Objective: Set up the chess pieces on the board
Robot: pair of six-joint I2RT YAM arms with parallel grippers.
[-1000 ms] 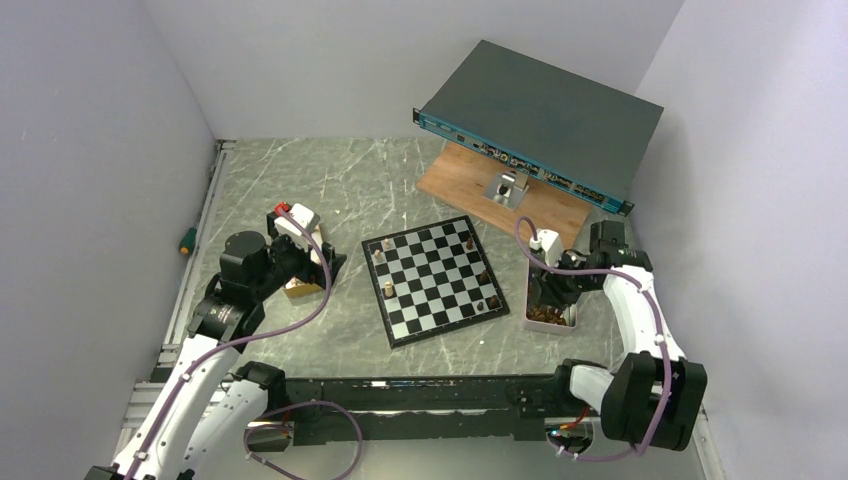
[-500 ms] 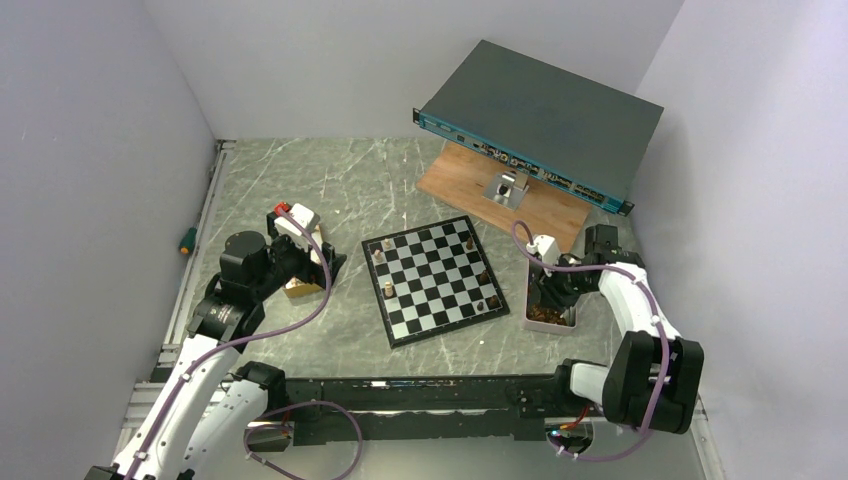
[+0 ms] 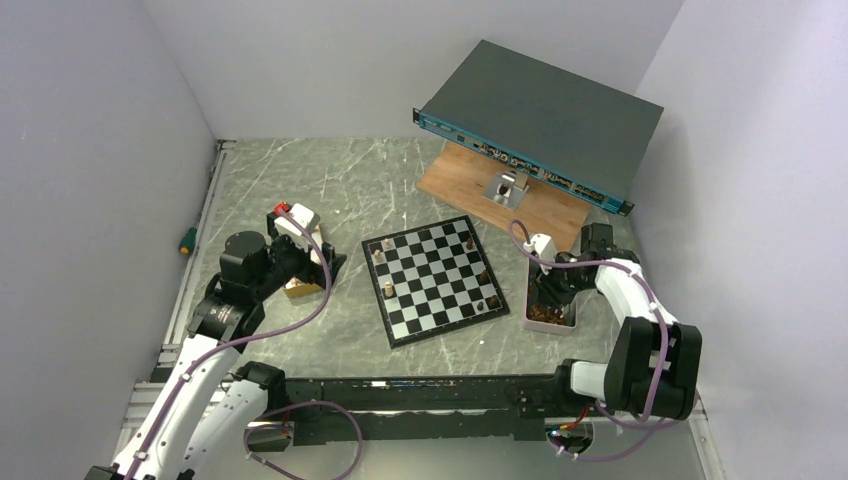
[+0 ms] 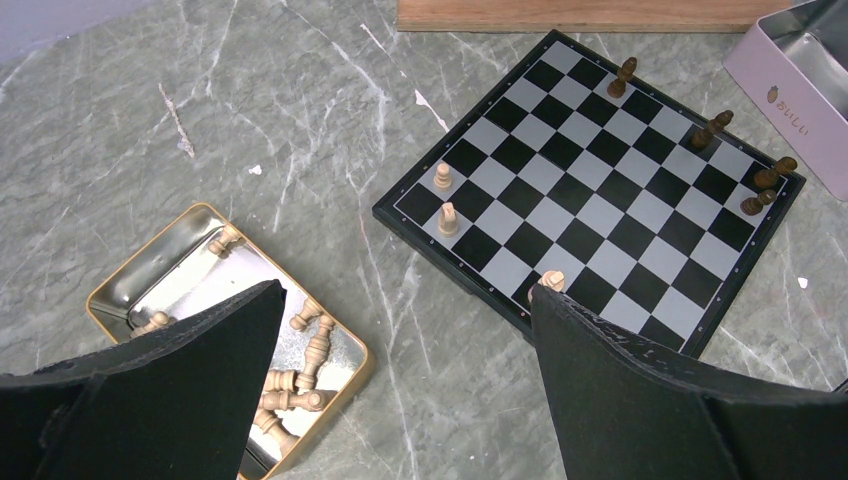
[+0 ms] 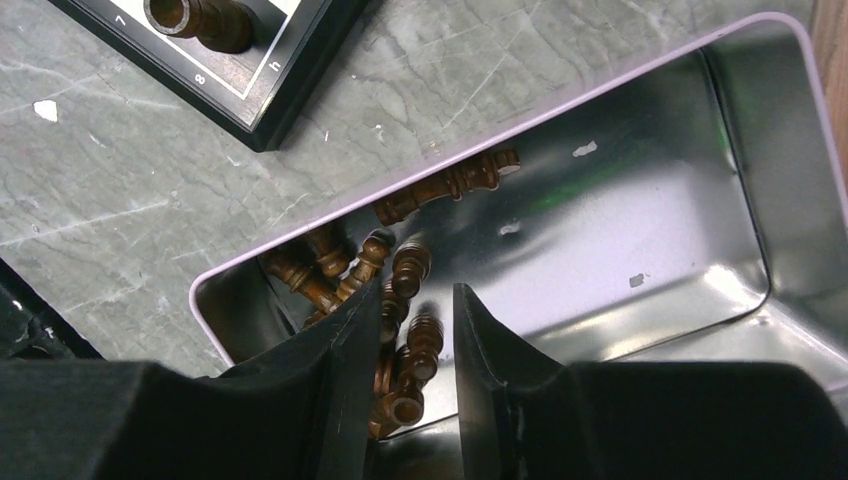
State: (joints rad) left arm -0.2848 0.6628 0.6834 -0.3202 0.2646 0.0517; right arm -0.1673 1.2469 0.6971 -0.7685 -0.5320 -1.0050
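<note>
The board lies at mid table and also shows in the left wrist view. Three light pieces stand along its left edge, and several dark pieces along its right edge. My left gripper is wide open and empty, hovering between the board and a gold tin of light pieces. My right gripper reaches down into a pink tin of dark pieces. Its jaws stand narrowly apart on either side of one lying dark piece, with a gap still showing.
A brown wooden plank with a small metal block lies at the back right under a dark rack unit. A green-handled tool lies by the left rail. Walls close in on both sides.
My right arm has shifted slightly left over the pink tin. The left arm and the pieces on the board have not moved.
</note>
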